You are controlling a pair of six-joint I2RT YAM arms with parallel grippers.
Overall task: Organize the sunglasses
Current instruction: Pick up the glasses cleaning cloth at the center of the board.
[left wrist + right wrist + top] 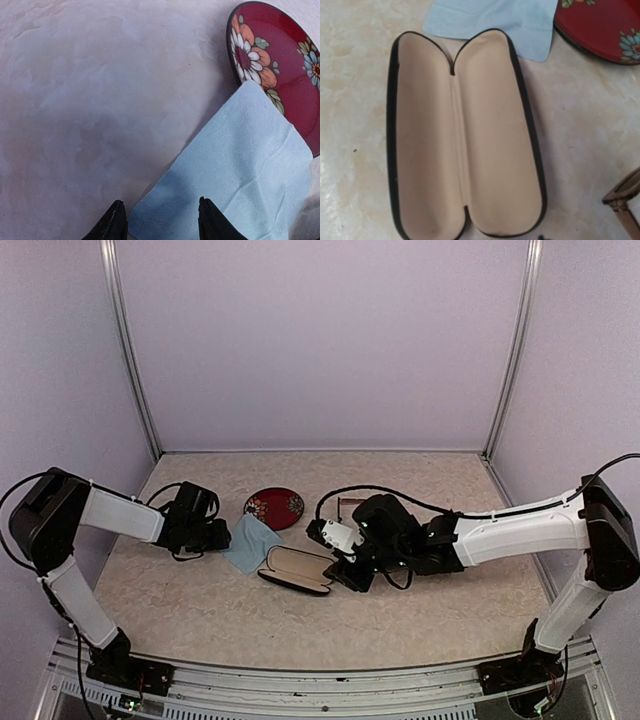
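Of the sunglasses I see only a reddish-brown pair [345, 504], lying on the table behind my right wrist. One corner of its frame [623, 196] shows at the lower right of the right wrist view. My right gripper [347, 566] hovers over an open black case [465, 135] with a bare beige lining. Its fingers are out of its own camera's view. My left gripper [162, 221] is low over the table and open. Its fingertips [114, 220] straddle the near corner of a light-blue cloth [240, 170].
A red plate with painted flowers [290, 65] sits behind the cloth, and the cloth's far corner overlaps its rim. The open case [296, 571] lies just right of the cloth [250, 543]. The plate [274, 507] is mid-table. Walls close in the back and sides.
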